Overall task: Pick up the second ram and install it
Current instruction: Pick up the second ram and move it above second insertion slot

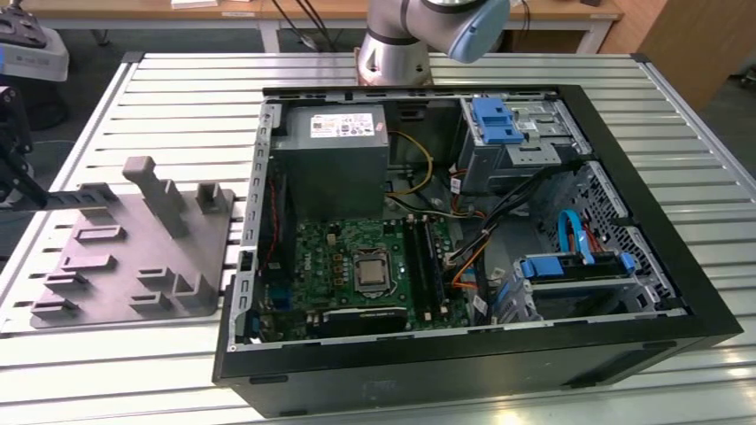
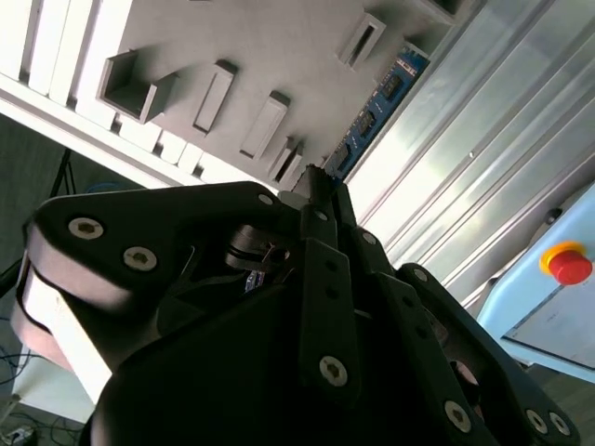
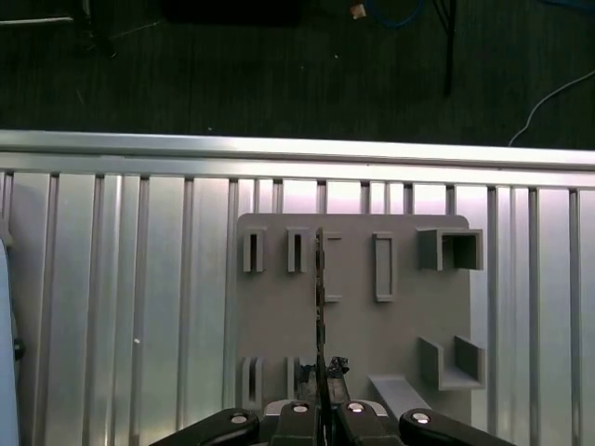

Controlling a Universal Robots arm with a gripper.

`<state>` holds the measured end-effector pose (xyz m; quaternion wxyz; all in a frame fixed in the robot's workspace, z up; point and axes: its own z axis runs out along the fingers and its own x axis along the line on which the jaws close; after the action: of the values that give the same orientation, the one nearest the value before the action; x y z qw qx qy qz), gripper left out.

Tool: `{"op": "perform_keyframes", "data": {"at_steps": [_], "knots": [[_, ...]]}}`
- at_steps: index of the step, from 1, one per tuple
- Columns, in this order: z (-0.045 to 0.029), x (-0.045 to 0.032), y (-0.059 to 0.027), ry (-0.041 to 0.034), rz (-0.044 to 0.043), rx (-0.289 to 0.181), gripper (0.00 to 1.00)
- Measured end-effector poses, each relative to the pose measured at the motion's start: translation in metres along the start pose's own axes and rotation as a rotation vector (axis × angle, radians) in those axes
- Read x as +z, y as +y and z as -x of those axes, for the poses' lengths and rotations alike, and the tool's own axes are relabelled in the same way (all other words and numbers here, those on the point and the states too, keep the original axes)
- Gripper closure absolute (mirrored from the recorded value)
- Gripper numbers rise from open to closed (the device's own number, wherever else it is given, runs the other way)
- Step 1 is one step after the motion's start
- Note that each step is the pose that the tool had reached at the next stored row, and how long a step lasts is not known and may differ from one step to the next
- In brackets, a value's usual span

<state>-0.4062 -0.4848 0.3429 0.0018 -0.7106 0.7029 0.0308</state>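
The second ram [image 3: 321, 307] is a thin board seen edge-on in the first wrist view, running out from my gripper [image 3: 321, 413]. In the second wrist view its blue-green face with black chips [image 2: 379, 104] sticks out past the gripper [image 2: 316, 200], which is shut on its near end. The ram hangs over the grey holder block [image 3: 390, 325], along the line of the block's narrow slots. In the exterior view that block [image 1: 130, 257] lies on the table at the left, and the black memory slots [image 1: 423, 257] sit on the green motherboard [image 1: 343, 266] inside the case.
The open black computer case [image 1: 614, 345] fills the exterior view's middle and right, with a grey power supply [image 1: 333, 155], blue drive cages [image 1: 497, 119] and loose cables [image 1: 473, 257]. The slatted metal table [image 1: 130, 354] carries everything. A red stop button [image 2: 569, 263] shows beside the table.
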Motion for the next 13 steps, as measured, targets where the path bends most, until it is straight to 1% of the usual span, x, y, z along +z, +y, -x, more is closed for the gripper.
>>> {"op": "perform_keyframes", "data": {"at_steps": [6, 13], "knots": [[0.0004, -0.0092, 0.0004, -0.0027, -0.0001, 0.000, 0.86], [0.0010, -0.0224, 0.0009, -0.0051, -0.0001, 0.000, 0.86]]}}
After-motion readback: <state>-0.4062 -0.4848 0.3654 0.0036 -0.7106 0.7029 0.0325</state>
